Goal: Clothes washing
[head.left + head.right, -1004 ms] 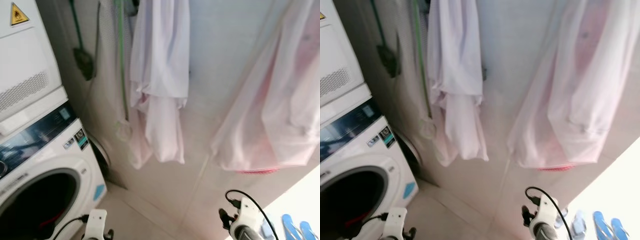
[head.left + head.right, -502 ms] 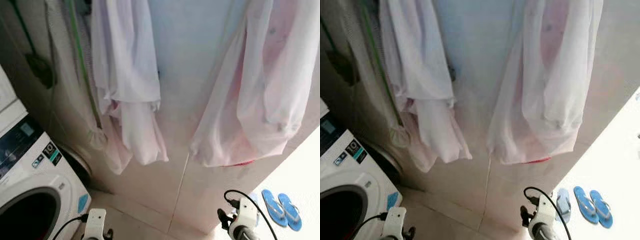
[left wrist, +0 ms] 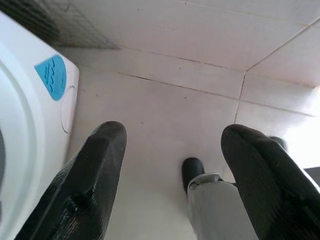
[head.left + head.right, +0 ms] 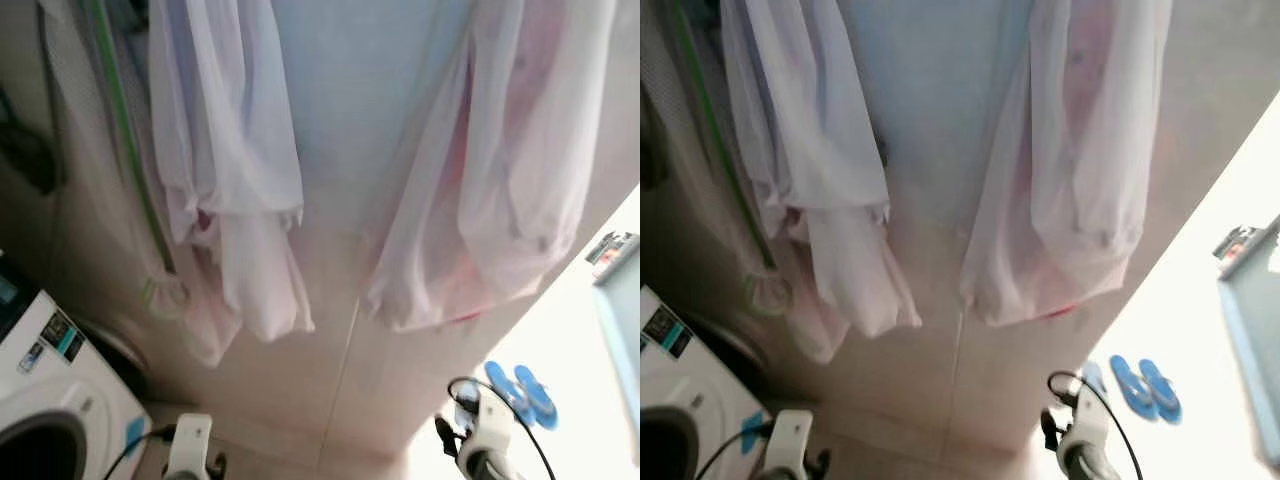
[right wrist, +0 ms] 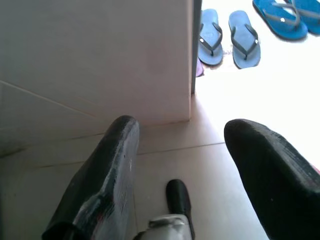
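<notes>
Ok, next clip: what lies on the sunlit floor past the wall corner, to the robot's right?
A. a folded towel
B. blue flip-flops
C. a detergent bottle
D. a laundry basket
B: blue flip-flops lie side by side on the bright floor beyond the wall corner, and the right wrist view shows a greyer pair beside them.

Whole head view swings right versus 1.0 s ago, camera turn and not the things moving: washing machine (image 4: pixel 60 400) slides to the lower-left corner, its dark door opening almost cut off and the stacked unit with the yellow warning sticker gone from frame. Hanging white clothes (image 4: pixel 235 170) and the pinkish garment (image 4: pixel 500 180) shift left, the blue flip-flops (image 4: pixel 520 385) sit further into frame, and a grey-blue object (image 4: pixel 620 330) enters at the right edge
</notes>
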{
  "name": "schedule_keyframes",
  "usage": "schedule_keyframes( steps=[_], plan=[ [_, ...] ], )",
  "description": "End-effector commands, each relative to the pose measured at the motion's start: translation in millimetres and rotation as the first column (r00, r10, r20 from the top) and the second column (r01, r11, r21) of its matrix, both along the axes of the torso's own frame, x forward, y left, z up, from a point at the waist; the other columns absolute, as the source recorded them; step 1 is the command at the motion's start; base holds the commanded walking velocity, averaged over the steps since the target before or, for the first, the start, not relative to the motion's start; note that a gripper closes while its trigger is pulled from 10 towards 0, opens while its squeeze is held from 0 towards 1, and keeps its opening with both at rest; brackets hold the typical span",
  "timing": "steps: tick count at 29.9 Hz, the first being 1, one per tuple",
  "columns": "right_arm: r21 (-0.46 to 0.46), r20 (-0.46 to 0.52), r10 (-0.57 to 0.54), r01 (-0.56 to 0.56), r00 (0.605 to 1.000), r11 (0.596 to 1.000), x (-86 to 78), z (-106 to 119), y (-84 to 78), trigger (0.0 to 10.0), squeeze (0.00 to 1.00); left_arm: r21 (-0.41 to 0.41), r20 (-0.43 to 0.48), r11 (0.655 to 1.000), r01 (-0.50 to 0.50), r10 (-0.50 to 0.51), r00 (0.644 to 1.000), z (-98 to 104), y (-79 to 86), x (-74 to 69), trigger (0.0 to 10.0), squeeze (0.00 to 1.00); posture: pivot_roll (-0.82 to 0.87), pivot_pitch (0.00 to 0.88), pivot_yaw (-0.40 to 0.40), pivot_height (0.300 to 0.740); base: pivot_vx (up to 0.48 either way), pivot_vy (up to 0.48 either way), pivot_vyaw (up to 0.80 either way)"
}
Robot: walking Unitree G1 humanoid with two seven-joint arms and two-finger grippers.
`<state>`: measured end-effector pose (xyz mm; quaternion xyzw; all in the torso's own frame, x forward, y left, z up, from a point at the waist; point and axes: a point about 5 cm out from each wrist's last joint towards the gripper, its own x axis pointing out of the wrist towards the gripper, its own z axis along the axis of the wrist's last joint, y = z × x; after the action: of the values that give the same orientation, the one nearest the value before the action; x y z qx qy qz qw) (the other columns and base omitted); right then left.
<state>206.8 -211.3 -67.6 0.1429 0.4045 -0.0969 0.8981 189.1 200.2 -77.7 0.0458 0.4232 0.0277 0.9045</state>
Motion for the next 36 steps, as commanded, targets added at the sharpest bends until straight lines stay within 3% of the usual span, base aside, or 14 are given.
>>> schedule_keyframes(
  steps=[1, 36],
  plan=[
    [-0.009, -0.003, -0.004, 0.004, 1.0, 1.0, -0.6, 0.4, -4.0, 10.0, 0.0, 0.011, -0.012, 1.0, 0.024, -0.024, 1.0, -0.8, -3.5, 0.1, 10.0, 0.0, 0.04, 0.018, -0.013, 0.74, 0.0, -0.48, -0.56],
    [-0.004, -0.002, -0.002, 0.002, 1.0, 1.0, 0.0, 0.6, -3.2, 10.0, 0.0, 0.017, -0.015, 0.999, 0.037, -0.037, 0.999, -0.5, -3.1, 0.7, 10.0, 0.0, 0.04, 0.018, -0.011, 0.74, 0.0, -0.027, -0.56]
  ],
)
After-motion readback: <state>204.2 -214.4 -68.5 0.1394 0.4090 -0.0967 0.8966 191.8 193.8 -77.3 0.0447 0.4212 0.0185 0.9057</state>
